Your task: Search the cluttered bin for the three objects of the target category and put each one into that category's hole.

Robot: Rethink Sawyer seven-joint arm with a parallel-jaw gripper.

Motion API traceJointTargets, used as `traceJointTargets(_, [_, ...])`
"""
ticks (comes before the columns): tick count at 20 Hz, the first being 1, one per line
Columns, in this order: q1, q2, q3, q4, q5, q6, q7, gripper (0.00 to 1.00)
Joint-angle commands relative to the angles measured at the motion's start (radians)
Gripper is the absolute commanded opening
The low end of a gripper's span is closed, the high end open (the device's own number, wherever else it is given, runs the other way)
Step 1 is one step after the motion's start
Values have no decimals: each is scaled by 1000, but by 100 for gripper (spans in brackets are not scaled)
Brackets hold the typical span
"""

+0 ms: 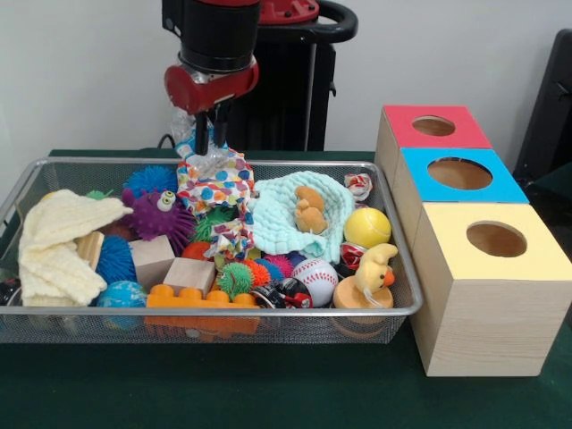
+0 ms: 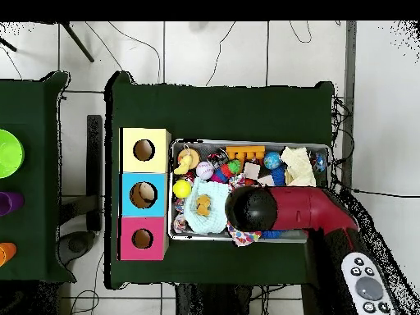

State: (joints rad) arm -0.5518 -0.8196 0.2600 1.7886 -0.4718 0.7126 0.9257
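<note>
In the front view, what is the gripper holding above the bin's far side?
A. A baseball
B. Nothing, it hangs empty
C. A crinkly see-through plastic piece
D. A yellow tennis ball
C. The gripper is shut on a crinkly clear plastic piece lifted just above the polka-dot cloth at the far side of the bin; the yellow tennis ball and the baseball lie in the bin.
</note>
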Motion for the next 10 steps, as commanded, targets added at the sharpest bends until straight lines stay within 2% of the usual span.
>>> traceJointTargets(1, [56,-52,-59,102,79,-55,301,0])
traceJointTargets(10, [128,-80,-104,109,149,-43,319,0])
